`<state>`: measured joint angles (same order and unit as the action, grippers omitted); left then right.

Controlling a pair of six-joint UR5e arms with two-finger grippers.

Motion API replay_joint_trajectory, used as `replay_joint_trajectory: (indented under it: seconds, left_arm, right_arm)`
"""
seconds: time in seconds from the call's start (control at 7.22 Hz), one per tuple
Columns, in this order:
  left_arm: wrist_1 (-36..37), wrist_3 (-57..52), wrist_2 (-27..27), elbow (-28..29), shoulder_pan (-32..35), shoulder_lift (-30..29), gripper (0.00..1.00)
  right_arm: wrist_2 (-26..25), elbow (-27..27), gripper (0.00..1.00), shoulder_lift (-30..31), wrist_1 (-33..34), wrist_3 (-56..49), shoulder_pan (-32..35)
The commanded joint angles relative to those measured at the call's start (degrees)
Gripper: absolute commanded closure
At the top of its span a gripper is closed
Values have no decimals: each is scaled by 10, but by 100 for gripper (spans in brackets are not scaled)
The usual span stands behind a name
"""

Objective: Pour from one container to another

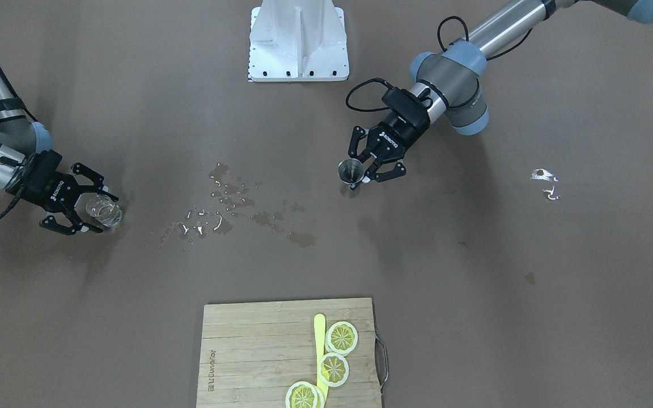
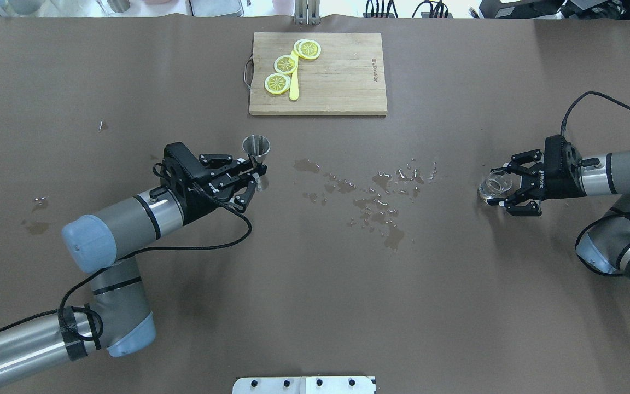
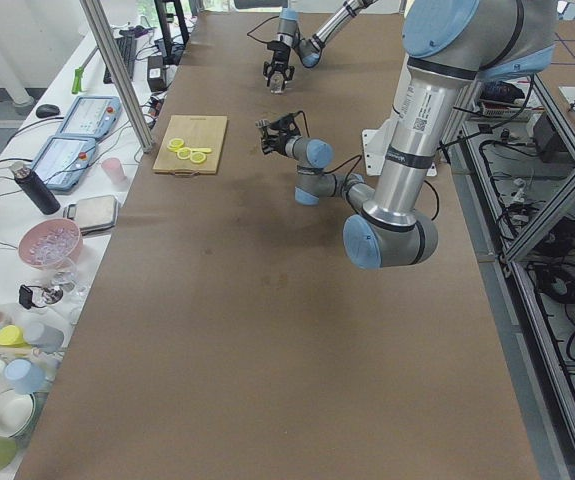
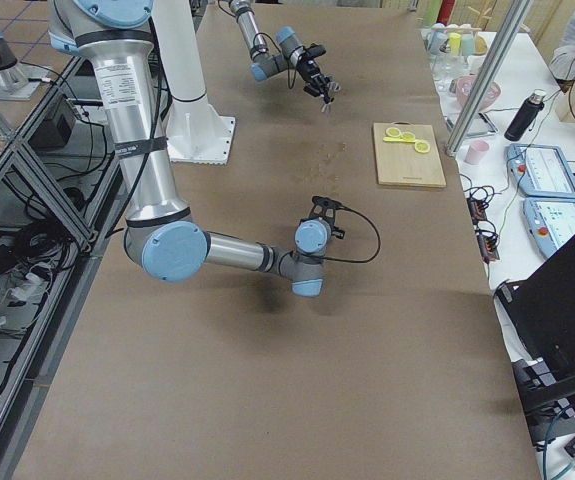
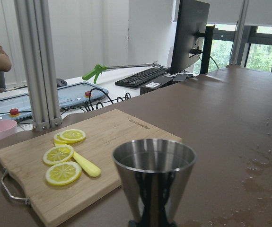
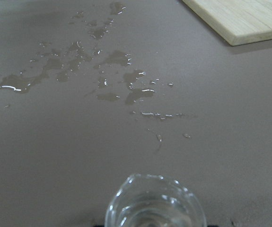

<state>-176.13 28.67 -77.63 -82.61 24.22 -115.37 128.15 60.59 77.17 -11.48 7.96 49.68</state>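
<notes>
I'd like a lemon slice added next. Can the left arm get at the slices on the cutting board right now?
Probably reachable, but not yet: the left gripper is closed on the jigger. The lemon slices lie just beyond on the cutting board, only bare table between.

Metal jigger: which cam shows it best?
Left wrist view: the jigger fills the foreground, rim and tapered wall sharp, though its base is cut off. Overhead and front-facing show it whole but small, at the left gripper. The side views give only a speck; the right wrist view misses it.
</notes>
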Motion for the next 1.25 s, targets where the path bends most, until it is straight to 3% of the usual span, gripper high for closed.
replay_joint_trajectory:
  seconds: [0.0, 0.69, 1.11]
  left_arm:
    - [0, -1, 0, 9, -17, -23, 100]
    - [-13, -21, -1, 33, -32, -46, 100]
    - [-13, -21, -2, 35, -32, -46, 100]
  right_arm:
    - [0, 0, 36, 0, 0, 4, -2]
    - [0, 1, 64, 0, 0, 5, -2]
    - [1, 5, 92, 0, 0, 5, -1]
